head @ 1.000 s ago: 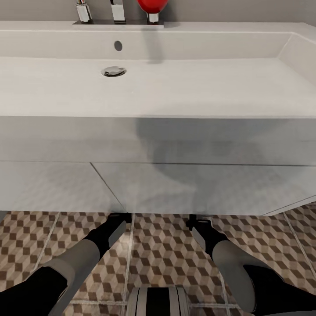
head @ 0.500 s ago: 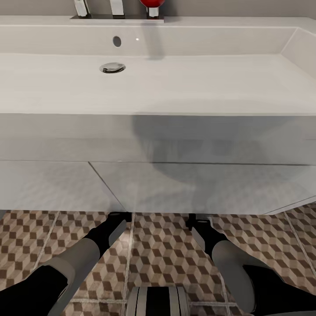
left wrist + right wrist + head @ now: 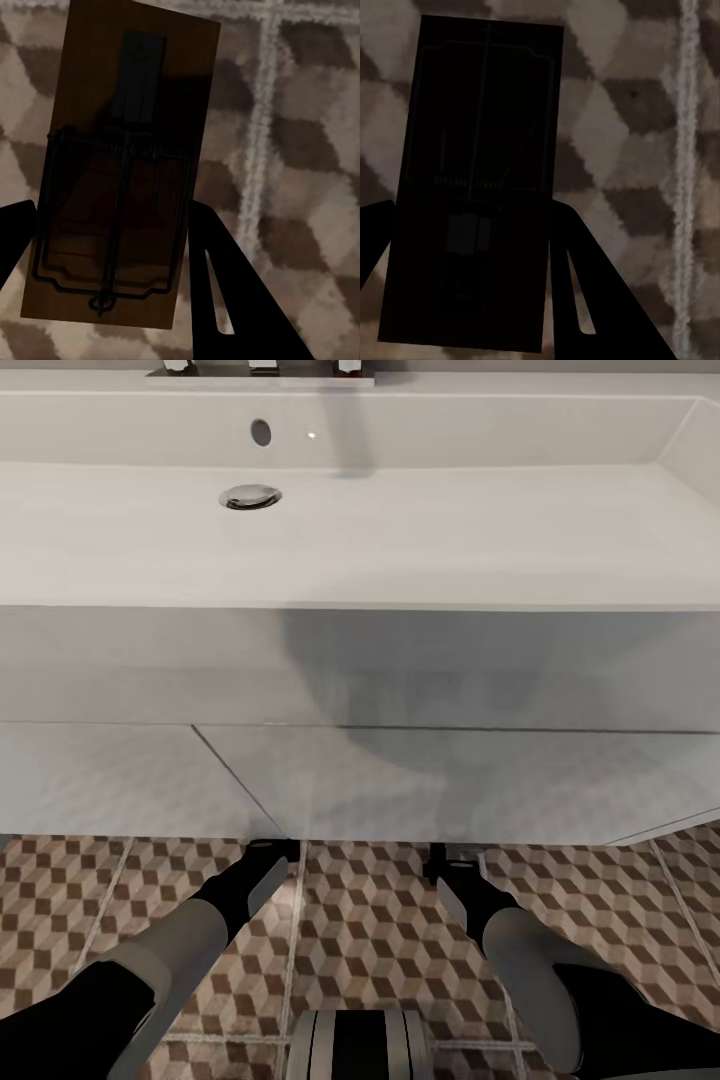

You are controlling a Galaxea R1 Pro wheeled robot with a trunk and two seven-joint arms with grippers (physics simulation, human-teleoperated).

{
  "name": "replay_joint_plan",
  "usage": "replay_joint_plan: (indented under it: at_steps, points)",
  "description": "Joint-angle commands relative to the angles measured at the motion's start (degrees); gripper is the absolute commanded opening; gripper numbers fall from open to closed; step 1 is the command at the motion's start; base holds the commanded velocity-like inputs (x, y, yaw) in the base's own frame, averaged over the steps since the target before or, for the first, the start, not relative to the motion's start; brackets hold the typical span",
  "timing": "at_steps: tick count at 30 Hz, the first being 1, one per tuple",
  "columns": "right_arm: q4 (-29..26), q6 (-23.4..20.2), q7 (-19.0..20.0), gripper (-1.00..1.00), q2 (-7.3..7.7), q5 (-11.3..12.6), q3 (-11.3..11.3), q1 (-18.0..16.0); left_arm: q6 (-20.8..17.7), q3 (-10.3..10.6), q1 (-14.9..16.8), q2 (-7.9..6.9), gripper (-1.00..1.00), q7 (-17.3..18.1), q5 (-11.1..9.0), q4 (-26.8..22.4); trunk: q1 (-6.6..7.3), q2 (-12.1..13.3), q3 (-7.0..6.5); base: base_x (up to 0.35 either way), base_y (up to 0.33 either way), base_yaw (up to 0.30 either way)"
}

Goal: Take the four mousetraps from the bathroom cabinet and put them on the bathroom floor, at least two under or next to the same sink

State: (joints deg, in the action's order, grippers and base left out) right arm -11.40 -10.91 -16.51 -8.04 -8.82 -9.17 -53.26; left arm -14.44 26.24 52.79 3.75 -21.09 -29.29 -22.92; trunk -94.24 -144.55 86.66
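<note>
With the head camera tipped down, I see the white sink (image 3: 400,530) and its vanity front (image 3: 400,780) ahead of both arms, and the bathroom floor (image 3: 370,930) with its cube pattern below them. My left gripper (image 3: 272,852) and right gripper (image 3: 446,857) both reach forward and down to the vanity's lower edge, where their tips slip out of sight under it.

Through the left wrist camera, a brown mousetrap (image 3: 120,165) with its dark wire frame lies between the two dark fingers (image 3: 225,292) of the left gripper (image 3: 109,247), its far end sticking out well beyond the fingertips over the tiles (image 3: 300,150). The fingers sit against both long edges, so I read this gripper as clamped on the trap.

Through the right wrist camera, a second mousetrap (image 3: 480,180), deep in shadow and almost black, sits the same way between the right gripper's (image 3: 469,247) fingers (image 3: 585,292), gripped at its sides, with the floor (image 3: 645,150) behind it.
</note>
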Motion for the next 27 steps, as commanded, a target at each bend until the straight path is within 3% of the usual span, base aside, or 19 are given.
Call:
replay_joint_plan:
  at_steps: [1, 27]
  points:
    - [-0.13, -0.34, -0.01, -1.0, -0.05, -0.41, -0.41, 0.0, -0.24, 0.48, 0.03, -0.05, -1.0, -0.42, -0.42, -0.11, 0.01, -0.01, 0.03, 0.0, 0.0, 0.0]
    - [-0.28, 0.17, 0.06, -1.0, -0.23, -0.81, -0.19, 0.0, -0.24, 0.48, 0.03, -0.05, -1.0, -0.44, -0.42, -0.11, 0.01, -0.01, 0.03, 0.0, 0.0, 0.0]
